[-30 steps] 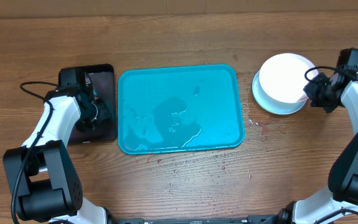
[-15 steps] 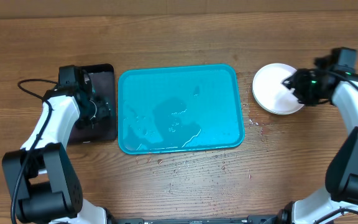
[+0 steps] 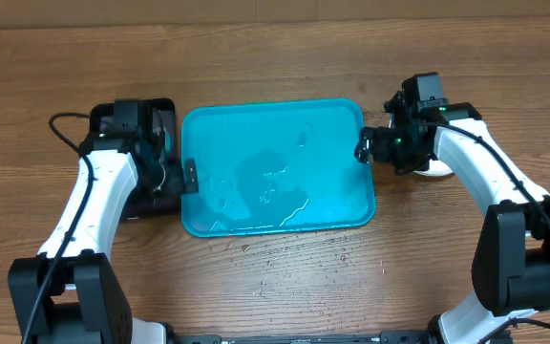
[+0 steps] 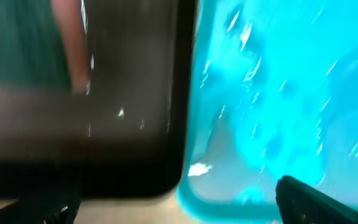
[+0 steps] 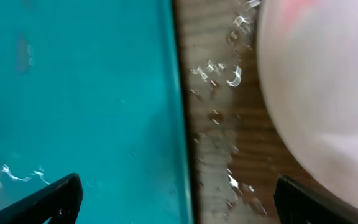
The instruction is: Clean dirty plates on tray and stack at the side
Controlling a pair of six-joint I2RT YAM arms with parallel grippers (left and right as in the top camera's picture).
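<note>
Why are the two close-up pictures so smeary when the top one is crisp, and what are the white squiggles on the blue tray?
Left wrist view: heavily blurred, black tray and turquoise tray smeared into streaks, probably camera motion. Right wrist view: milder blur, the white plate washed out pale. Overhead view: sharp; the squiggles are light glinting off water on the tray.

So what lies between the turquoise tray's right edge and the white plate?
Only a narrow strip of wooden table, wet with water droplets, separates tray and plate; the right wrist view shows it.
</note>
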